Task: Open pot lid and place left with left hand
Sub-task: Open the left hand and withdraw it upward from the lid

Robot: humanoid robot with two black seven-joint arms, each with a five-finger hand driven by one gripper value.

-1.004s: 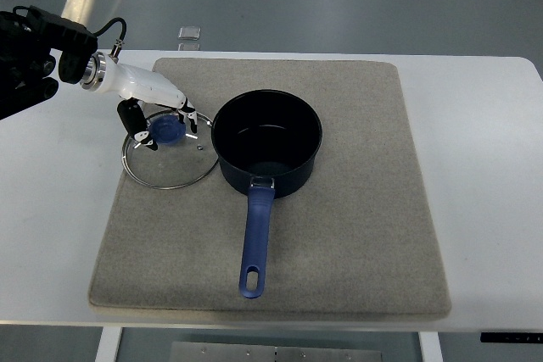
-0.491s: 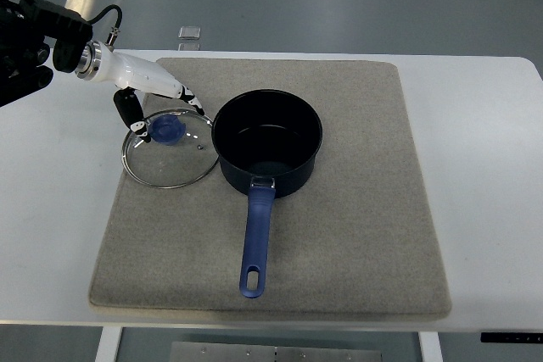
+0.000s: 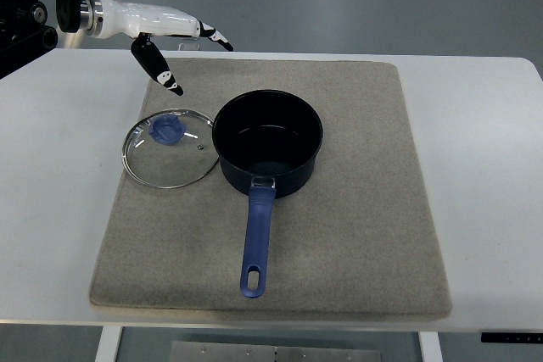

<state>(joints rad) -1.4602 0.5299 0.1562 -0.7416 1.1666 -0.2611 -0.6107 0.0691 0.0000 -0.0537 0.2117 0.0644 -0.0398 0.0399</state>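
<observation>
A dark blue pot (image 3: 267,143) stands uncovered on the grey mat (image 3: 356,209), its blue handle (image 3: 254,239) pointing toward the near edge. The glass lid (image 3: 170,148) with a blue knob lies flat on the mat just left of the pot, its rim close against the pot's side. My left hand (image 3: 182,48), white with black fingertips, hovers above the mat's far left corner, well clear of the lid. Its fingers are spread and hold nothing. The right hand is out of view.
The mat lies on a white table (image 3: 484,150). A small clear object (image 3: 190,33) sits at the table's far edge behind my left hand. Grey floor lies beyond the table.
My left hand has let go of the lid's knob, risen and moved toward the far edge. The lid stays flat on the mat beside the pot.
</observation>
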